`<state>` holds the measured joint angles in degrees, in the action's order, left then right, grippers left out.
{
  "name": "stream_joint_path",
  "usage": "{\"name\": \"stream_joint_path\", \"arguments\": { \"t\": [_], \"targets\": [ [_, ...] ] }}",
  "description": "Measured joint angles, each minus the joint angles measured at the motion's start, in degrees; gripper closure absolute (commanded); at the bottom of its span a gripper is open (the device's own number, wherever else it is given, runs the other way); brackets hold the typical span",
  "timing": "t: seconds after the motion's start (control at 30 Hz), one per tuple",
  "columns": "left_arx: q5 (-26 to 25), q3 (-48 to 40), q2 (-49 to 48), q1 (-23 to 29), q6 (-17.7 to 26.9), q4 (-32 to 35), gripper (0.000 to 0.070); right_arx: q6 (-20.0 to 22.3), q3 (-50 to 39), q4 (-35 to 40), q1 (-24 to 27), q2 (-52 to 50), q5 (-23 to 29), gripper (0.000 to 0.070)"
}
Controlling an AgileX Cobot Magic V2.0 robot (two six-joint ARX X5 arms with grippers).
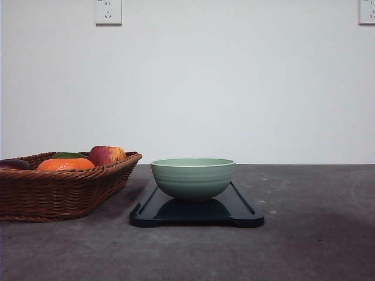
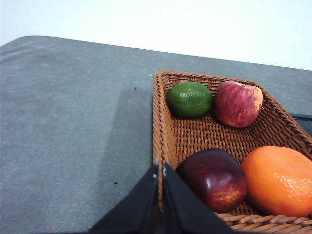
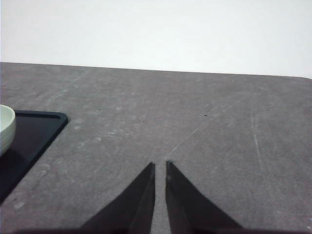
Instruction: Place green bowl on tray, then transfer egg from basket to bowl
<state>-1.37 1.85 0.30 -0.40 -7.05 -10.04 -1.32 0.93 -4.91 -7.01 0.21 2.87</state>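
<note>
The green bowl stands upright on the middle of the black tray at the table's centre. The wicker basket sits to the left of the tray. No egg can be seen among the fruit in it; the egg is hidden or out of view. In the left wrist view my left gripper is shut with nothing in it, hovering over the basket's near corner. My right gripper is shut and empty over bare table, to the right of the tray and the bowl's edge.
The basket holds a red-yellow apple, a green lime, a dark red fruit and an orange. The grey tabletop stretches to the right of the tray. A white wall with outlets stands behind.
</note>
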Motion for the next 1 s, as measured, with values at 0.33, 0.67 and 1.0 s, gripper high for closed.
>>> {"name": "stream_joint_path", "arguments": {
  "t": [0.33, 0.67, 1.0],
  "targets": [
    [0.0, 0.0, 0.0, 0.0, 0.0, 0.0, 0.0700, 0.0, 0.0, 0.0, 0.0, 0.0, 0.0, 0.0667],
    [0.0, 0.0, 0.0, 0.0, 0.0, 0.0, 0.0700, 0.0, 0.0, 0.0, 0.0, 0.0, 0.0, 0.0667],
    [0.0, 0.0, 0.0, 0.0, 0.0, 0.0, 0.0700, 0.0, 0.0, 0.0, 0.0, 0.0, 0.0, 0.0667]
  ]
}}
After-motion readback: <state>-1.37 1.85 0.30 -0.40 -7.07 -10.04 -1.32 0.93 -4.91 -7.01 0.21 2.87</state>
